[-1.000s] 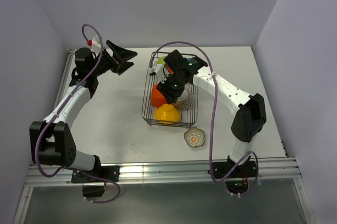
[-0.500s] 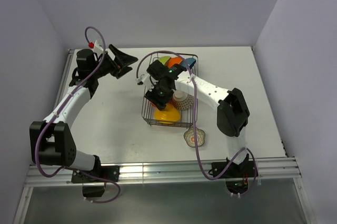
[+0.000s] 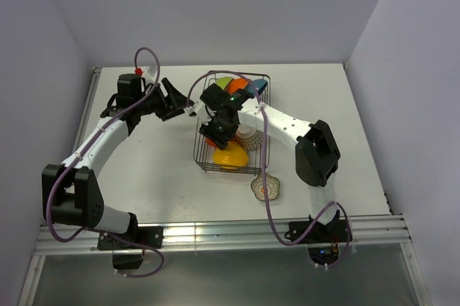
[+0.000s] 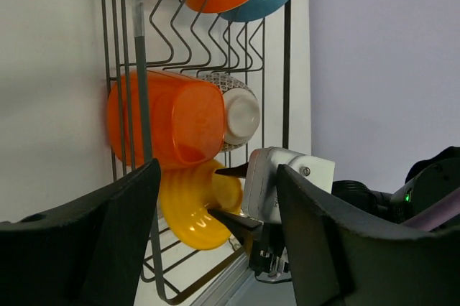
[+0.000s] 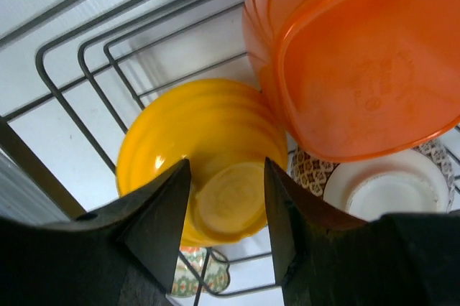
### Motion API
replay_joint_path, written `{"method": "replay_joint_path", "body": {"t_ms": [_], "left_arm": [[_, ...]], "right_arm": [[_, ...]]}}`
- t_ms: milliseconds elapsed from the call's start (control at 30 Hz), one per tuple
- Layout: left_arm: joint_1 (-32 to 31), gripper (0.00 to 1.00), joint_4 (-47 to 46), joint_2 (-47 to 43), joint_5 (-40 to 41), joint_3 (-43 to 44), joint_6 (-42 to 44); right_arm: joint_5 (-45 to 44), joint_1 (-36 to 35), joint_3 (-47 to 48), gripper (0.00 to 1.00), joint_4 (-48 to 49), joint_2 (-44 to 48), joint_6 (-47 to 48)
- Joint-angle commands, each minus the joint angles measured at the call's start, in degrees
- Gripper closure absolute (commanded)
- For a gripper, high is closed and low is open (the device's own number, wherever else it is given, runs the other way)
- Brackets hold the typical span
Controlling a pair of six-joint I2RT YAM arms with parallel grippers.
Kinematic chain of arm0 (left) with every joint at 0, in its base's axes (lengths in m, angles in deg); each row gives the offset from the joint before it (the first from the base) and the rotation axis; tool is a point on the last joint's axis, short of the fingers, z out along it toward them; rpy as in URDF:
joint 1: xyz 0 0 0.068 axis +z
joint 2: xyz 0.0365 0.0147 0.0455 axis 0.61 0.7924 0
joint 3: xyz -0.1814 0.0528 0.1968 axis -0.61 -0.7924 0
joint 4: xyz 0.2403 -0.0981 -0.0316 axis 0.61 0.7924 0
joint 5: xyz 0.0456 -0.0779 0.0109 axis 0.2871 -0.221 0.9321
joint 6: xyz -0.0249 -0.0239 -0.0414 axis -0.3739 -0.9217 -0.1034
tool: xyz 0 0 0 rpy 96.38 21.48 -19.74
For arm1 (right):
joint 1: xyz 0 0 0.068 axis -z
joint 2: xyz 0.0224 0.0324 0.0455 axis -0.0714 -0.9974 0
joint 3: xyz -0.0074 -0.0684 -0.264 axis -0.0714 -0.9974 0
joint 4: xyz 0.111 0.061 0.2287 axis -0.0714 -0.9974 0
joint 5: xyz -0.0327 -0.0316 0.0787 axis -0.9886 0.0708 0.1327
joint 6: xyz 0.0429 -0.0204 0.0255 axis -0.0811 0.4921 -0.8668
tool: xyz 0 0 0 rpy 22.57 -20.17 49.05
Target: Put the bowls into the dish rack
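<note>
One left to load: floral bowl [image 3: 265, 187], on table [image 3: 158, 162] off near right corner of rack [image 4: 139, 54]. Others racked (yellow bowl [image 3: 230, 155] included). Left gripper [image 3: 172, 99], right gripper [image 5: 226, 169] parted, empty.

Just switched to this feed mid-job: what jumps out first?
The dish rack mid-table, packed with bright bowls, catches the eye first. The right gripper hangs open over the yellow bowl at its near end, beside an orange bowl. A floral bowl sits alone on the table just outside.
</note>
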Motion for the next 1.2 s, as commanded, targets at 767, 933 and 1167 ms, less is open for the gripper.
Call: {"method": "replay_joint_path", "body": {"t_ms": [767,933,1167], "left_arm": [[-3.3,0.41,5.8,-2.1,0.9,-8.2,5.2],[-5.7,0.45,5.3,-2.1,0.9,-9.7,4.9],[-8.0,0.6,7.4,1.4,4.8,-9.1,5.3]], "right_arm": [[0.4,-0.4,-3.9,0.47,2.5,4.1,-1.6],[0.1,-0.4,-4.4,0.48,3.0,3.7,-1.9],[-0.8,-0.3,-4.6,0.48,2.4,3.4,-1.6]]}}
